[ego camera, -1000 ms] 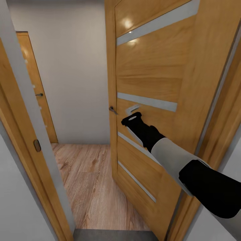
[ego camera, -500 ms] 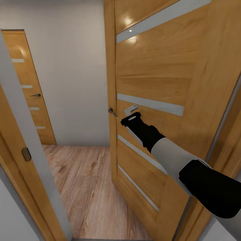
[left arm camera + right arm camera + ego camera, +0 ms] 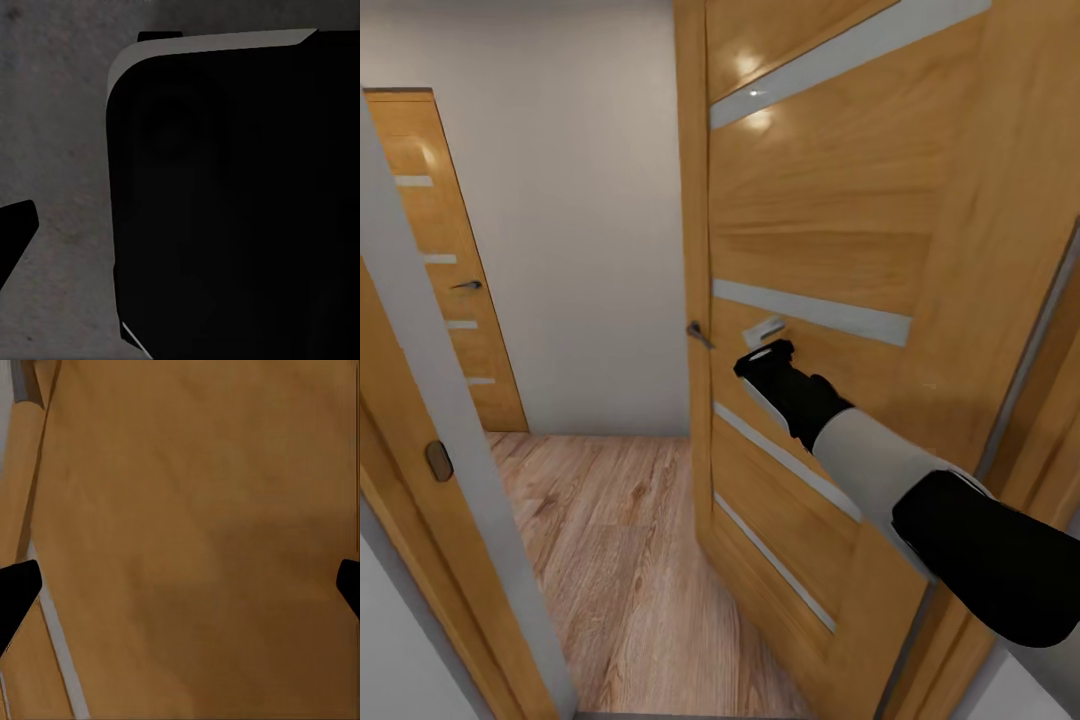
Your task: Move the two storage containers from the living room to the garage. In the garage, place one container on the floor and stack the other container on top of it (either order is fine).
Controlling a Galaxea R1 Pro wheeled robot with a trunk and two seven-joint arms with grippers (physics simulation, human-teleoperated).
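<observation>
Head view has your right gripper against the open wooden door, fingers spread wide on nothing. Push steadily near the handle to widen the gap before driving through; no storage container is in sight yet.

Spread hand faces the wooden door closely.

The head camera looks forward and down through a doorway, close to the open door on its right. The right wrist camera faces that same door, very near. The left wrist camera points at grey floor.
</observation>
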